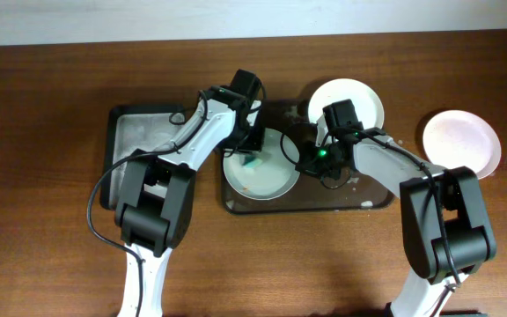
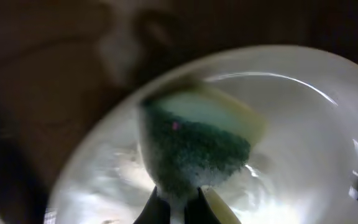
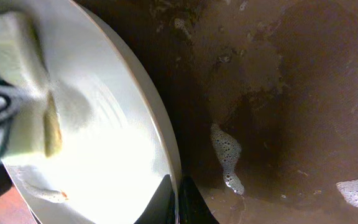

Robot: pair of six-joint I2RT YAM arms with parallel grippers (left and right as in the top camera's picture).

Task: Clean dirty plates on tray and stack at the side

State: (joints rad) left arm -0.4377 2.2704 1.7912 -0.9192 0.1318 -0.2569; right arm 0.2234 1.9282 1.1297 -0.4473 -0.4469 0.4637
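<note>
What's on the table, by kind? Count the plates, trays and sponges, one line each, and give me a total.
Plates: 3
Trays: 2
Sponge: 1
Total: 6

- desk: brown wood grain, filling most of the overhead view;
- small tray: dark and narrow, on the desk's left part; grey soapy film inside;
- sponge: dark green scouring face flecked with white suds, pale yellowish body behind it; tilted;
- foam: white bubbly streak on a dark wet surface; another patch at the right wrist view's lower right corner;
- wall: pale strip beyond the desk's far edge.
</note>
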